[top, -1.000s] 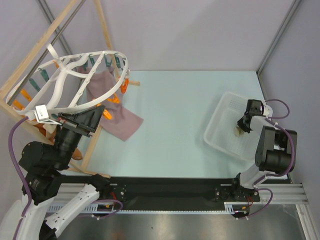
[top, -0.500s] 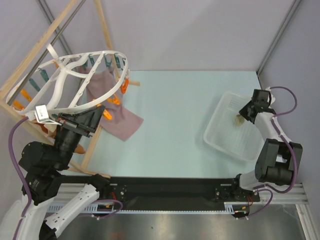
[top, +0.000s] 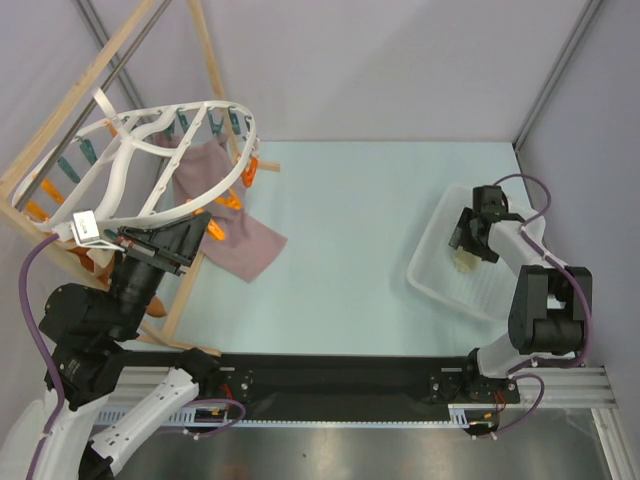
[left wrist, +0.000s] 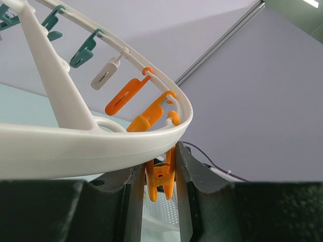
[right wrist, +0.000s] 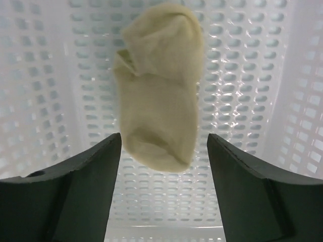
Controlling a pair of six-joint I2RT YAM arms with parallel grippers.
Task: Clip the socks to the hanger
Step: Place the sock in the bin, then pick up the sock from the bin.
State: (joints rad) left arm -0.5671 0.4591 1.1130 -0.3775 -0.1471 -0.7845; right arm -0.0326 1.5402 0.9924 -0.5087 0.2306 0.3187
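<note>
The hanger (top: 150, 170), a white oval frame rimmed with teal and orange pegs, hangs tilted at the far left; its rim (left wrist: 101, 146) fills the left wrist view. My left gripper (top: 200, 228) (left wrist: 160, 164) reaches up under that rim and is shut on an orange peg (left wrist: 161, 176). One pale cream sock (right wrist: 159, 111) (top: 463, 262) lies loose on the floor of the white perforated basket (top: 490, 292). My right gripper (top: 466, 243) (right wrist: 164, 138) hovers just over it, open, a finger on either side and not touching it.
A mauve-pink cloth (top: 240, 235) lies on the table beneath the hanger. A wooden frame (top: 60, 120) carries the hanger at the left. The basket's walls (right wrist: 40, 75) surround the right gripper.
The right gripper has shifted slightly over the basket and opened wide; the sock it carried now lies free beneath it. The left arm and hanger have not moved.
</note>
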